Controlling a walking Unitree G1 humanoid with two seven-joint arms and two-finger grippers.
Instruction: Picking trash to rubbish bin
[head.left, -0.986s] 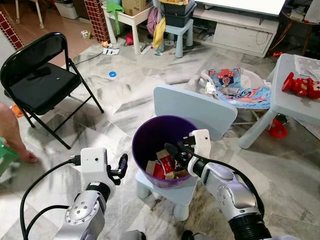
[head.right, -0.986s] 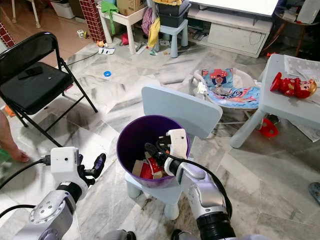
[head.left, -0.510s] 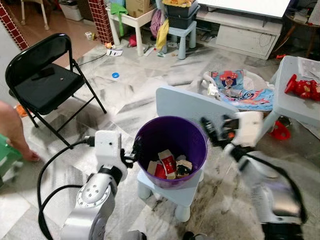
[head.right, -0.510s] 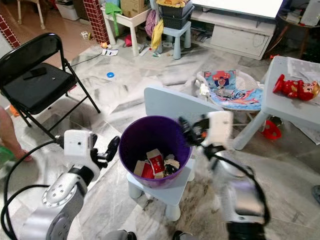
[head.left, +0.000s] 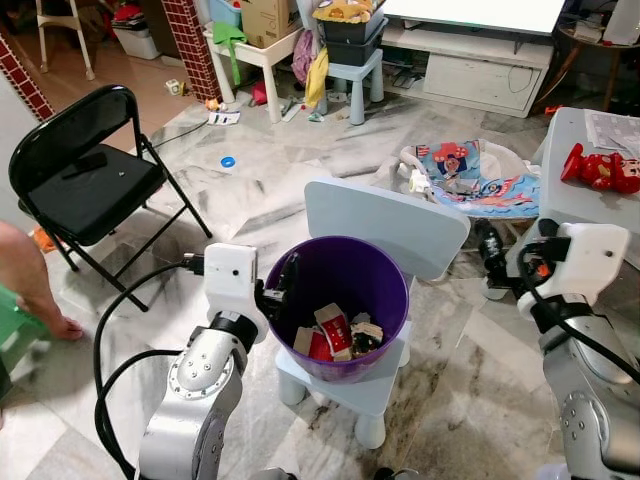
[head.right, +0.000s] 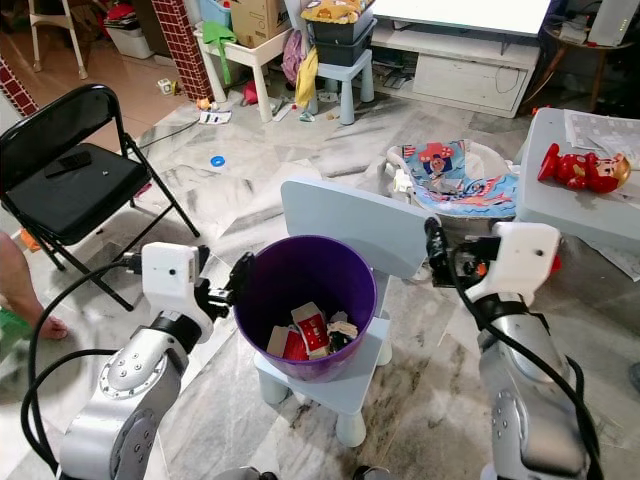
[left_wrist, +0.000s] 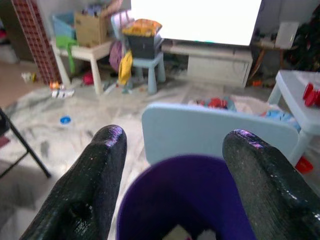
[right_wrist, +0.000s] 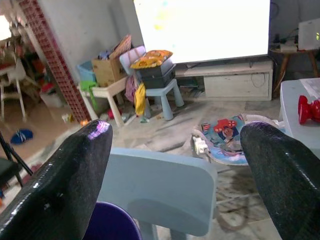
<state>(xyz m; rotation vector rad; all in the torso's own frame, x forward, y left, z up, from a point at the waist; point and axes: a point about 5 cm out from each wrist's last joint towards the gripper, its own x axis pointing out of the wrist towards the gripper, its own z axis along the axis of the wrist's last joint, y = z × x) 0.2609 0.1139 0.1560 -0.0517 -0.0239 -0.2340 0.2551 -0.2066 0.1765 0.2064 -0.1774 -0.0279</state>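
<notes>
On a small pale blue chair near the middle of the marble floor stands a purple bin, with its back against the chair's backrest. Inside the bin lies the trash: red and white wrappers and bits of card piled at the bottom.

At the bin's left side the left gripper hangs just beside the rim, its two black fingers spread apart with nothing between them; whether they touch the rim cannot be told. Off to the right of the chair the right gripper is raised, apart from the bin, its fingers also spread wide and empty.

To the far left stands a black folding chair, and at the left edge a person's leg and bare foot rest on the floor. To the right is a pale table with a red toy on it, and between it and the small chair lies a colourful baby seat. Farther back are a white side table, a blue stool stacked with boxes, and a low white cabinet.
</notes>
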